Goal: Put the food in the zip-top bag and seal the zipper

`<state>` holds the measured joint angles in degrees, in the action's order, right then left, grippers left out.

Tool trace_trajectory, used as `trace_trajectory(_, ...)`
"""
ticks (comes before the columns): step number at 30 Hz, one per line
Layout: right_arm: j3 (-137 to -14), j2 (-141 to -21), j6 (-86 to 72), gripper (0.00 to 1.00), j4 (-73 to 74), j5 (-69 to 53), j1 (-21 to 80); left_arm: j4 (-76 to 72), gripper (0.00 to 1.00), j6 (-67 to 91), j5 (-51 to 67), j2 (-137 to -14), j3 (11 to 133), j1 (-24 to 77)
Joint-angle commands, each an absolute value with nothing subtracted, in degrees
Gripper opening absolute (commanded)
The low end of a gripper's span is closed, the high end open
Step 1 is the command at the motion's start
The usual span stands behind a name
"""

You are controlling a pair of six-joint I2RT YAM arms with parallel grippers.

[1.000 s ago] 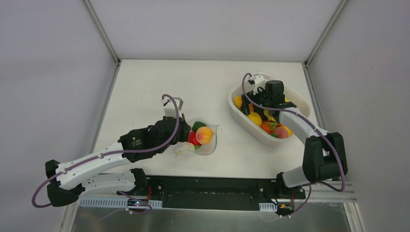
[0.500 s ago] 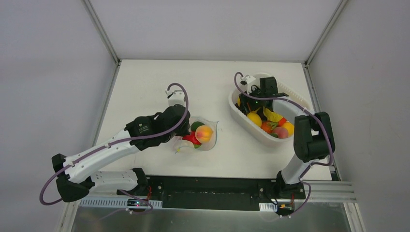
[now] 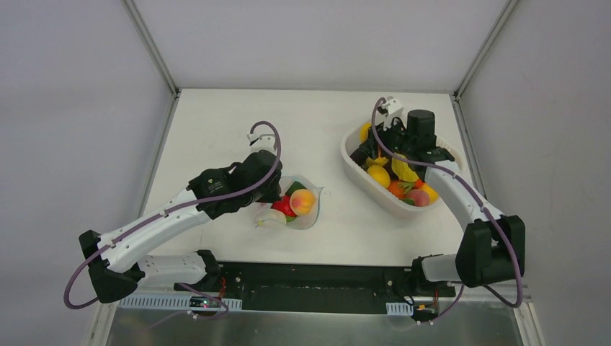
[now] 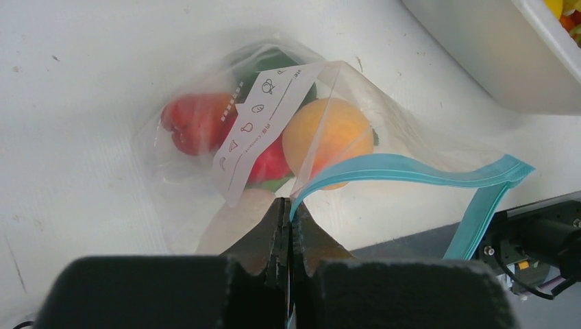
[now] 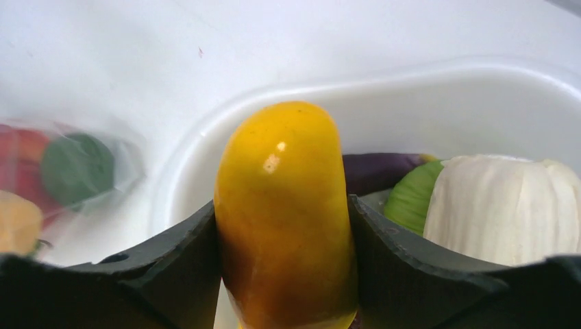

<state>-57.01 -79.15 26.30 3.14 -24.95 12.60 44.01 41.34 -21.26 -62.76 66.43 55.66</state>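
Note:
The clear zip-top bag (image 3: 311, 213) lies mid-table with its mouth open. Inside it are a red pepper (image 4: 195, 122), an orange peach (image 4: 336, 131) and a green piece of food (image 3: 295, 188). My left gripper (image 4: 290, 204) is shut on the bag's mouth edge, right at the teal zipper (image 4: 411, 170), and holds that edge up. My right gripper (image 5: 282, 226) is shut on a glossy yellow-orange fruit (image 5: 281, 199). It holds the fruit (image 3: 365, 132) over the far left end of the white tub (image 3: 358, 173).
The tub's rim (image 5: 411, 82) curves behind the held fruit. Several more toy foods lie in the tub: a lemon (image 3: 379, 176), a pink peach (image 3: 416, 197), a white ribbed piece (image 5: 507, 205) and a green one (image 5: 411, 195). A black rail (image 3: 317, 277) runs along the near table edge.
My right gripper has closed on the yellow-orange fruit and lifted it toward the tub's far left end. The left arm has shifted slightly while still pinching the bag's edge.

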Motion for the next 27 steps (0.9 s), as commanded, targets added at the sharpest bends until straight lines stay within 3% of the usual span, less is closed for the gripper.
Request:
trace_trajectory(1, -54.89, -74.7, 17.22, 0.35, -1.93, -27.46, 12.65, 45.19, 0.0, 38.53, -17.35, -62.86, 70.28, 54.02)
trace_trajectory(6, -52.86, -66.61, 5.99, 0.29, -1.63, -28.61, 12.88, 46.24, 0.0, 37.29, -15.24, -64.24, 71.66, 53.03)
trace_trajectory(14, -48.47, -52.77, -5.84, 0.33, -10.11, -50.71, 16.62, 42.89, 0.0, 38.97, -12.76, -65.51, 69.95, 52.78)
trace_trajectory(19, -52.6, -53.46, -5.62, 0.33, -11.53, -55.2, 24.51, 42.55, 0.0, 36.75, -13.37, -65.89, 72.17, 52.49)
trace_trajectory(27, -57.77, -59.74, 5.06, 0.34, -9.64, -50.99, 38.78, 37.68, 0.0, 36.03, -12.52, -66.42, 73.74, 52.19)
